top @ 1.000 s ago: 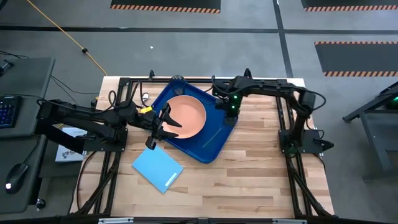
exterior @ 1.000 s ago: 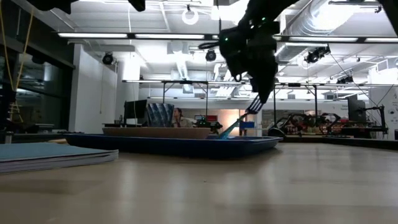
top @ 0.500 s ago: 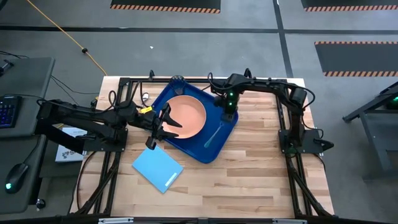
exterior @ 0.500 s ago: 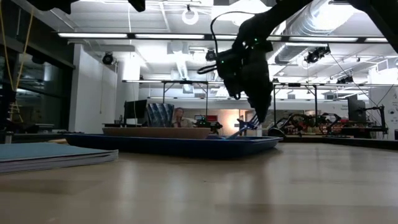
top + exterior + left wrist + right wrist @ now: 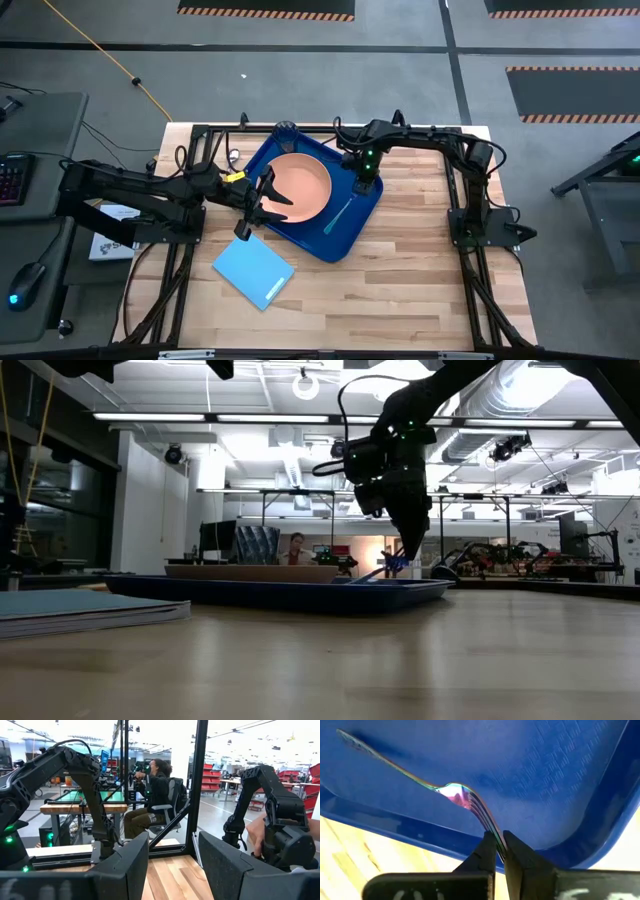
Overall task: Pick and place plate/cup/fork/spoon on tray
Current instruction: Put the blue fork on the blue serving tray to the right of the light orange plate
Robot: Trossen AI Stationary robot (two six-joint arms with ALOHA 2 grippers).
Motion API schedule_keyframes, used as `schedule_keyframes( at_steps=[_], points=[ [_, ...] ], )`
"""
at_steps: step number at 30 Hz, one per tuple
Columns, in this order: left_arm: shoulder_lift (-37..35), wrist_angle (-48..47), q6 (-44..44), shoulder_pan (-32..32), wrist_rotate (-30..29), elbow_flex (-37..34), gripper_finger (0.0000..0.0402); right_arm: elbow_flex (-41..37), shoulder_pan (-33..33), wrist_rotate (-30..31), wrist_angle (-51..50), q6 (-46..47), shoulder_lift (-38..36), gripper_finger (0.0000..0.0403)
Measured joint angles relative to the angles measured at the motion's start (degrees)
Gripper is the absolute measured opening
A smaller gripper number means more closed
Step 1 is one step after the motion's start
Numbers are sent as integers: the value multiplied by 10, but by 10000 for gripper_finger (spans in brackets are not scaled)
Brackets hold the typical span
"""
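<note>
On the wooden surface [image 5: 400, 270] the dark blue tray [image 5: 345, 235] carries the salmon-pink plate [image 5: 300, 187] — the fork [image 5: 336, 215] lies beside it, handle down on the tray floor. The right claw [image 5: 499, 851] pinches the fork's tines, while the left claw [image 5: 262, 200] hovers at the plate's edge — fingers spread, empty.

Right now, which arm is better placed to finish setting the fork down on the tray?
Right. The right gripper already pinches the fork by its tines, low over the tray beside the plate. The left gripper waits at the plate's opposite side, open.
</note>
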Motion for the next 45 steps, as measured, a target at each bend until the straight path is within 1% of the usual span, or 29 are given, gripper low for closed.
schedule_keyframes(
  at_steps=[6,11,17,25,33,40,45],
  points=[
    [0,0,0,0,0,0,161,0,3,5,6,10,0,4],
    [0,0,0,0,0,0,161,0,4,14,18,19,0,26],
    [0,-2,0,0,0,0,161,0,4,69,18,42,1,55],
    [0,-6,0,0,0,0,161,-1,4,74,47,49,2,62],
    [0,-11,0,0,0,0,161,-1,9,69,45,38,40,63],
    [0,-11,0,0,0,0,161,-1,10,76,56,35,43,64],
    [0,-11,0,0,0,0,161,-1,10,78,89,39,43,89]
  ],
)
